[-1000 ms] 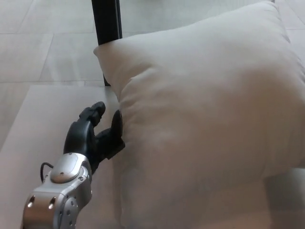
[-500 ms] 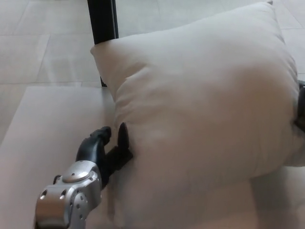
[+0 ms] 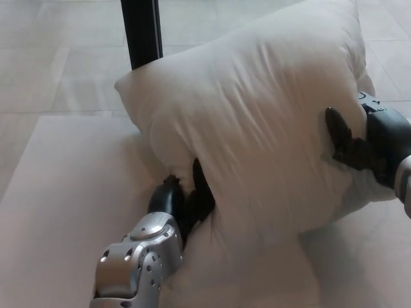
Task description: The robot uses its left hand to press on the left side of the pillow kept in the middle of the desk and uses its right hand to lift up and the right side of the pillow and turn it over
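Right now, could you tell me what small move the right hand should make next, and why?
Probably it should keep lifting the white pillow's right side up and over toward the left. The right hand already presses into that raised edge, and the left hand pins the lower left side against the desk.

The pillow (image 3: 257,128) hides part of the left robot hand's fingers, its top edge cropped.

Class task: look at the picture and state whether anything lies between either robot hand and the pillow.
Nothing visible does. The left hand is pressed into the pillow at its lower left, and the right hand is already against its right side.
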